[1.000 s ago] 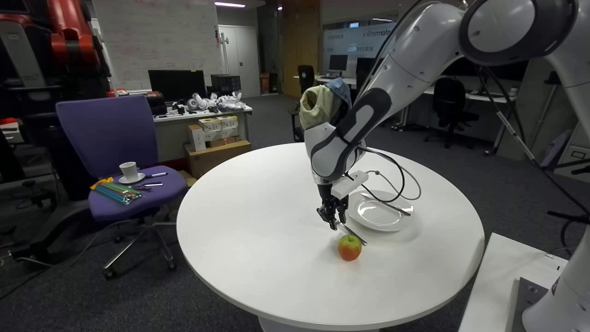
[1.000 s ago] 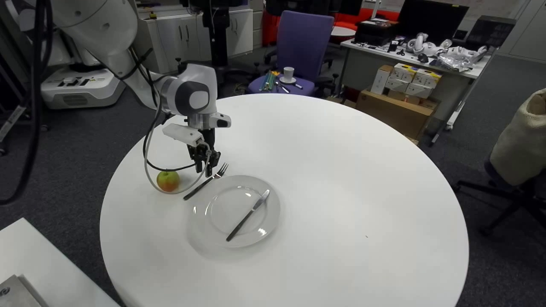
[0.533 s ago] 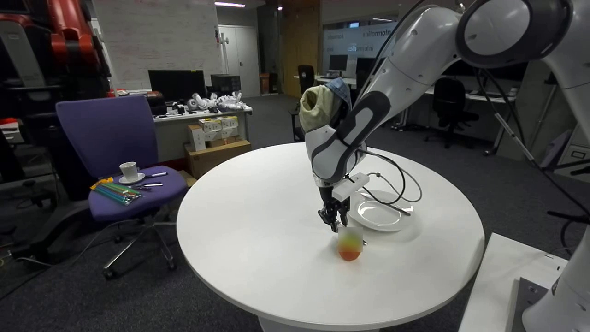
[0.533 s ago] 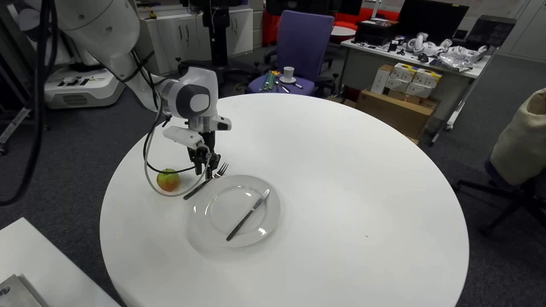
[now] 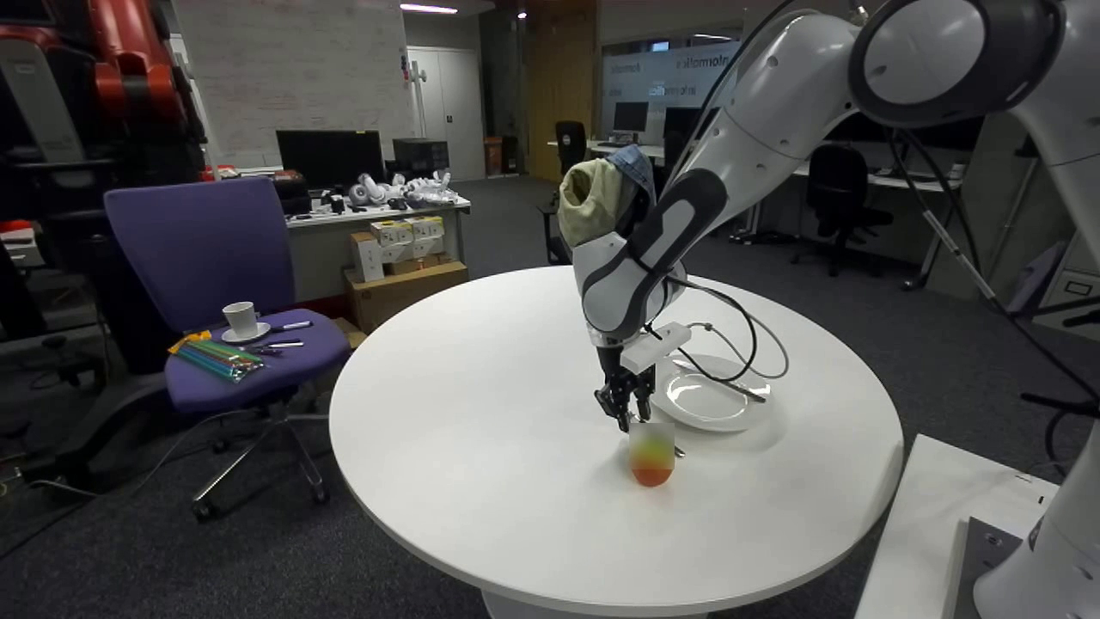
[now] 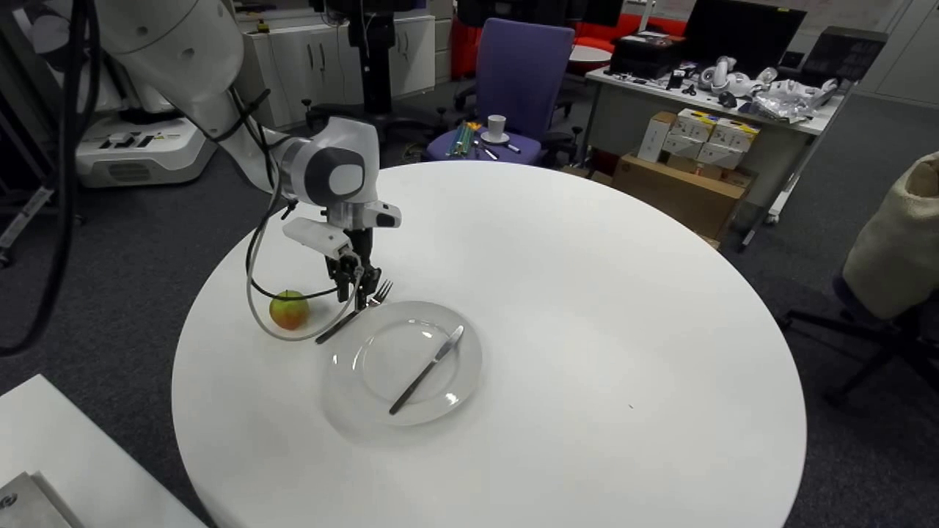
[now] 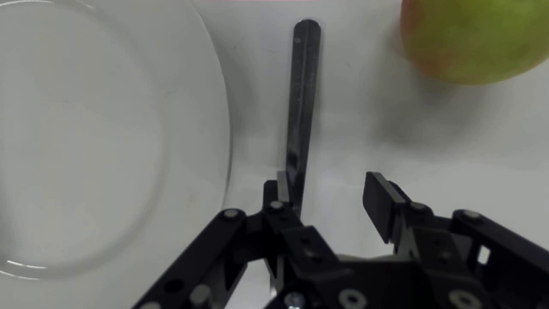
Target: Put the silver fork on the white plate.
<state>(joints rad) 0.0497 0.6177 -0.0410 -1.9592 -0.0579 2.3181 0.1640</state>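
Note:
The silver fork (image 6: 337, 327) lies flat on the round white table between the apple and the plate. Its handle (image 7: 302, 94) fills the middle of the wrist view; its tines (image 6: 381, 293) show in an exterior view. My gripper (image 6: 351, 301) is open, low over the fork near its neck. In the wrist view the gripper (image 7: 330, 189) has its left finger over or against the fork, with the right finger well apart; whether it touches is unclear. The white plate (image 6: 381, 352) lies close beside the fork, left of it in the wrist view (image 7: 85, 128).
A knife (image 6: 425, 372) lies across the plate. An apple (image 6: 289, 311) stands on the other side of the fork, at the upper right in the wrist view (image 7: 467, 38). A cable loop (image 6: 253, 293) hangs from the arm near the apple.
My gripper has come down slightly and shifted a little towards the plate, nearer the fork. It stays open. The fork, plate, knife and apple have not moved.

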